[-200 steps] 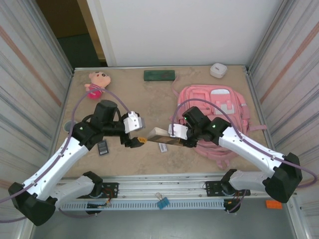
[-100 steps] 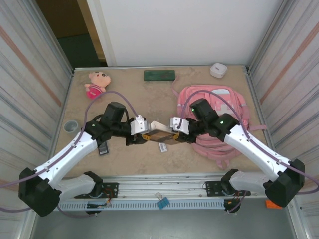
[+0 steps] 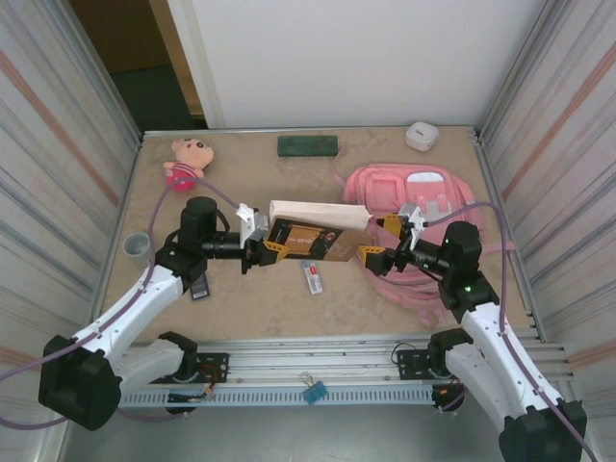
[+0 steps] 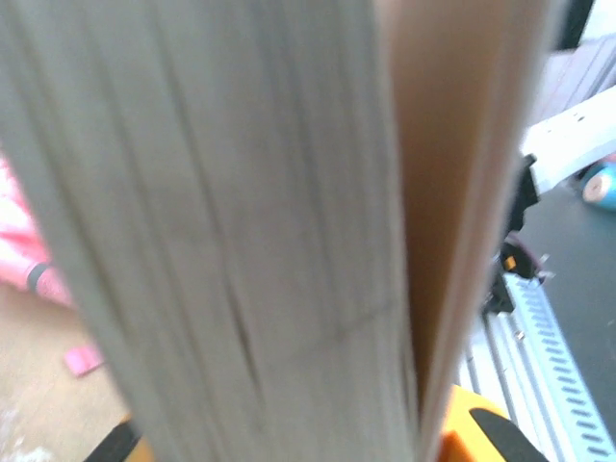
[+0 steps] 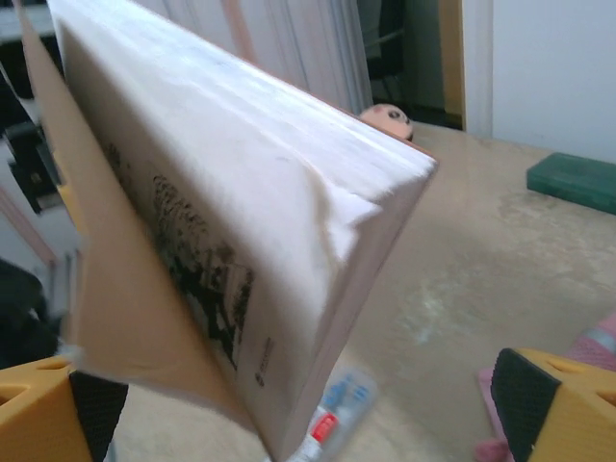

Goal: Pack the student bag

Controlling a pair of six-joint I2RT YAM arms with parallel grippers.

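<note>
A thick paperback book (image 3: 318, 231) with a brown cover and white page edges is held off the table on its edge. My left gripper (image 3: 272, 245) is shut on its left end, and the page block of the book (image 4: 241, 212) looms close in the left wrist view. My right gripper (image 3: 382, 240) stands wide open just off the book's right end and touches nothing. In the right wrist view the book's corner (image 5: 221, 192) hangs between the spread orange fingers (image 5: 558, 409). The student bag (image 3: 433, 192), pink with pale trim, lies flat at the right behind my right arm.
A small tube-like item (image 3: 314, 277) lies on the table under the book. A black object (image 3: 199, 286) and a grey cup (image 3: 138, 244) sit at the left. A pink plush doll (image 3: 188, 159), a green case (image 3: 308, 145) and a white device (image 3: 421, 135) line the back.
My left gripper has shut on the book's left end. My right gripper has let go, opened wide and drawn back to the right. The book has risen and tilted onto its edge.
</note>
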